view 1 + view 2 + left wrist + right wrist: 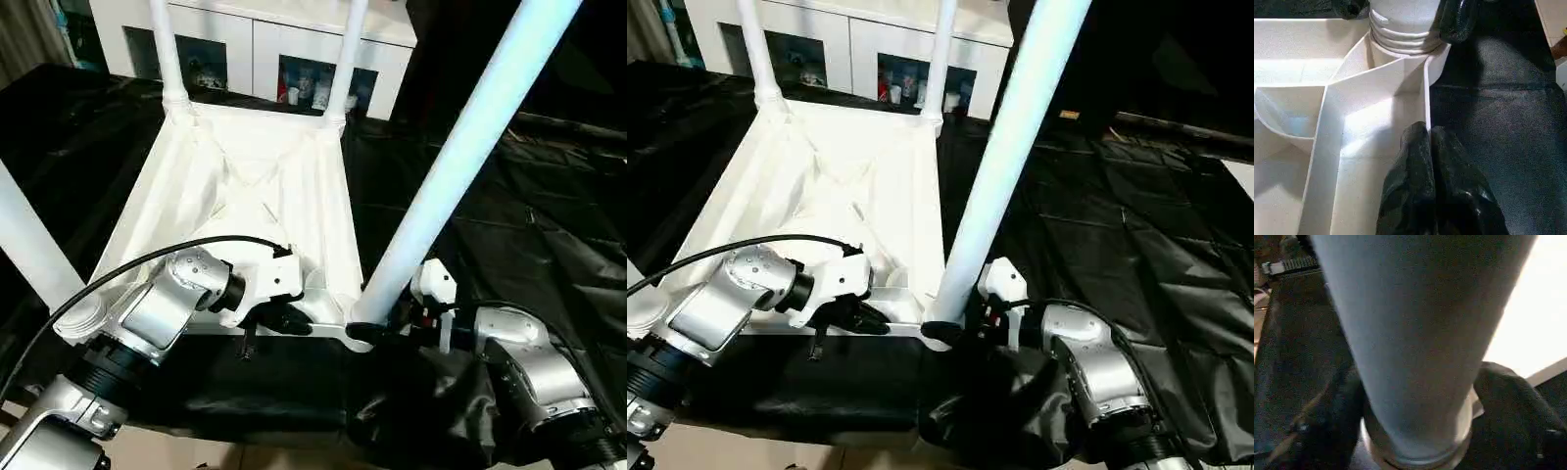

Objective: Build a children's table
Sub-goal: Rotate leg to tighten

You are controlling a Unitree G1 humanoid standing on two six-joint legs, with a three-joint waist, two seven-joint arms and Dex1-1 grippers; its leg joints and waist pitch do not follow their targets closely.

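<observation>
The children's table lies upside down on a black cloth, the ribbed white underside of its top [326, 196] facing up. Legs stand in the far-left [167, 49], far-right [348, 59] and near-left [29, 245] corner sockets. A fourth leg [470, 137] leans in the near-right socket [1400, 34]. My right gripper [380, 325] reaches in from the right with its fingers [1508, 406] on both sides of that leg's base, closed against it. My left gripper [294, 321] is shut on the top's near rim, with the rim's thin wall between its fingertips, just left of that socket.
A white cabinet [265, 49] with glass doors stands behind the table. The black cloth [529, 215] spreads wrinkled to the right and front. A black cable [127, 264] arcs over my left forearm. Pale floor [196, 455] shows at the near edge.
</observation>
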